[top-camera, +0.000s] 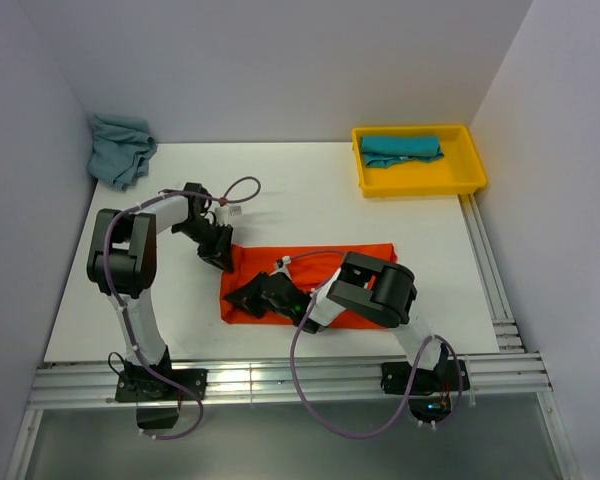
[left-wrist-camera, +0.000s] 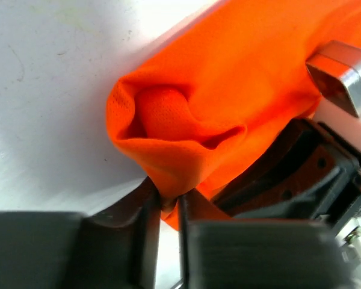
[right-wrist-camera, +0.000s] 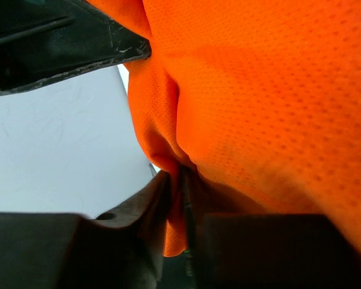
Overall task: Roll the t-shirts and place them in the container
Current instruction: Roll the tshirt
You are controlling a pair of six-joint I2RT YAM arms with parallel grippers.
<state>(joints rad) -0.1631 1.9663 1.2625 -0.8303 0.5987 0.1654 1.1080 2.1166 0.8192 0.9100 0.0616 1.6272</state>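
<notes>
The orange-red t-shirt (top-camera: 345, 265) lies folded into a long strip across the middle of the table. My left gripper (top-camera: 222, 258) is shut on its far left corner; the left wrist view shows the cloth (left-wrist-camera: 228, 90) bunched and pinched between the jaws (left-wrist-camera: 170, 205). My right gripper (top-camera: 248, 298) is shut on the near left corner; the right wrist view shows orange cloth (right-wrist-camera: 271, 90) hanging from the closed jaws (right-wrist-camera: 180, 198). A teal t-shirt (top-camera: 402, 148) lies rolled in the yellow tray. A grey-blue t-shirt (top-camera: 120, 148) lies crumpled at the back left.
The yellow tray (top-camera: 470, 172) stands at the back right of the table. White walls close in the back and both sides. A metal rail (top-camera: 280, 382) runs along the near edge by the arm bases.
</notes>
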